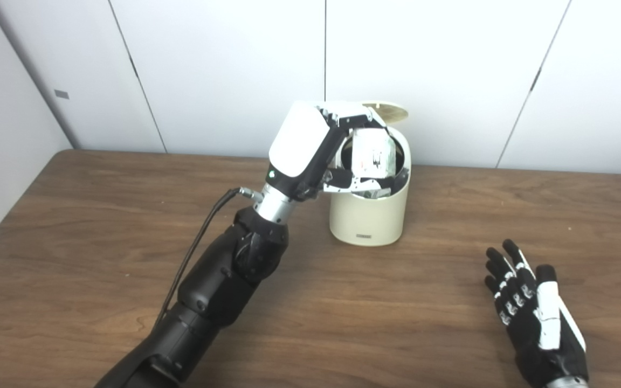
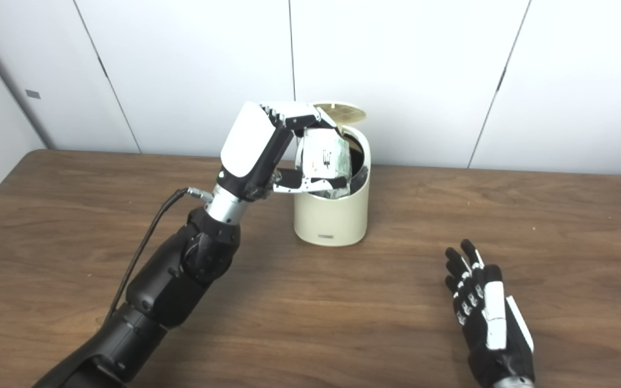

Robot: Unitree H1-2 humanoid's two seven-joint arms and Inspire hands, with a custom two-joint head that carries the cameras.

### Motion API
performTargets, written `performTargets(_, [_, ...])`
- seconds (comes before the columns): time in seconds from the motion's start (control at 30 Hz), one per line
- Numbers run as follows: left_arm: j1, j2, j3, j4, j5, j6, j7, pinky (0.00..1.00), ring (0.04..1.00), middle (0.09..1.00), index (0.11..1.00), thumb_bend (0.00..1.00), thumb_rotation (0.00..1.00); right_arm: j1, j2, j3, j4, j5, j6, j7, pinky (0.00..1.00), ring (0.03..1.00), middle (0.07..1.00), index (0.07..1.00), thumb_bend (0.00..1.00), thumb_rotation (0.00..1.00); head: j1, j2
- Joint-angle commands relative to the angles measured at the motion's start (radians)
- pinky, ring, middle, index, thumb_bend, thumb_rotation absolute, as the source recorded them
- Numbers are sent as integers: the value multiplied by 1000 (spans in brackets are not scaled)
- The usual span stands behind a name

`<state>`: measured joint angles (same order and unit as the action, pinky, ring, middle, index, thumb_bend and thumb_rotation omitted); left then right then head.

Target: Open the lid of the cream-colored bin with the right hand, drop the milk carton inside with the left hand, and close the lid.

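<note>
A: In the left eye view, white wall panels stand behind a brown wooden table [image 1: 100, 258]. What sits on it?

B: A cream bin [image 1: 370, 215] near the back edge, its lid [image 1: 388, 111] tipped up. The left hand [image 1: 321, 156] is over the mouth, fingers wrapped round the milk carton [image 1: 373, 153], which hangs partly inside the rim.

A: Why hold it there?

B: I'd judge it is lined up to drop, so that letting go sends it straight in. It isn't released yet.

A: And the other hand?

B: The right hand [image 1: 531, 312] is down by the table, well apart from the bin, fingers spread, holding nothing. The lid stands up with no hand on it.

A: Does the right eye view add anything?

B: The same layout: the carton [image 2: 324, 156] in the left hand's [image 2: 273, 153] grasp at the bin's [image 2: 332, 215] opening, the lid [image 2: 345, 112] raised behind it. The right hand [image 2: 485, 312] is spread near the front, probably waiting to close the lid. The bare table [image 2: 73, 242] runs to a wall corner on the left.
</note>
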<state>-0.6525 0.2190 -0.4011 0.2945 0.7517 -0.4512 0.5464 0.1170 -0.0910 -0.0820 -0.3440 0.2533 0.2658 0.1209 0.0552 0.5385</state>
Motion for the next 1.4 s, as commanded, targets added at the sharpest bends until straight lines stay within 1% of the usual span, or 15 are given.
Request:
performTargets(0.0, [-76, 20, -25, 1, 5, -19, 120, 346, 422, 491, 477, 476, 0, -26, 0, -1, -7, 3, -47, 3, 1000, 977, 945, 994, 637, 1000, 0, 1])
performTargets(0.07, [-93, 29, -63, 33, 27, -19, 202, 353, 424, 491, 487, 477, 0, -27, 3, 0, -3, 3, -54, 5, 1000, 978, 944, 994, 625, 1000, -3, -1])
performTargets(0.17, [-115, 43, -108, 71, 33, -19, 273, 352, 428, 490, 500, 477, 0, -26, 5, 2, 1, 4, -63, 8, 1000, 984, 947, 994, 623, 998, -8, 1])
performTargets(0.37, [-135, 72, -164, 98, 16, -19, 327, 350, 431, 485, 505, 476, 0, -22, -2, 3, 15, 17, -89, 23, 1000, 993, 961, 1000, 644, 990, -6, 3])
performTargets(0.43, [-138, 77, -172, 103, 15, -18, 335, 352, 431, 484, 505, 477, 0, -21, -4, 4, 18, 21, -96, 26, 1000, 990, 961, 1000, 653, 988, -6, 3])
performTargets(0.5, [-139, 80, -173, 110, 14, -19, 327, 357, 430, 485, 502, 477, 0, -21, -4, 4, 21, 26, -102, 29, 1000, 987, 962, 994, 668, 974, -10, 1])
performTargets(0.73, [-129, 83, -151, 109, -10, -18, 226, 354, 439, 491, 498, 477, 0, -20, -4, 7, 17, 27, -102, 24, 1000, 984, 962, 999, 687, 961, -13, -1])
performTargets(0.87, [-110, 65, -89, 91, -4, -12, 131, 357, 442, 491, 492, 477, 0, -19, -9, 6, 27, 32, -114, 31, 1000, 991, 966, 1000, 665, 966, -13, -2])
performTargets(1.07, [-88, 34, -8, 70, -28, 2, -2, 359, 446, 482, 490, 477, 0, -17, -9, 9, 27, 32, -118, 28, 1000, 985, 961, 1000, 680, 953, -17, -4])
performTargets(1.13, [-83, 26, 11, 65, -22, 7, -33, 358, 446, 486, 487, 477, 0, -16, -8, 11, 23, 28, -116, 26, 1000, 980, 958, 1000, 690, 947, -17, -4])
performTargets(1.23, [-78, 19, 30, 44, -23, 30, -105, 367, 443, 486, 486, 478, 0, -12, -8, 18, 20, 2, -124, 18, 1000, 975, 953, 1000, 697, 950, -16, -3])
performTargets(1.37, [-74, 8, 55, 36, -17, 54, -154, 365, 437, 499, 482, 477, 0, -11, -11, 24, 21, -10, -137, 23, 1000, 963, 943, 996, 703, 962, -19, 1])
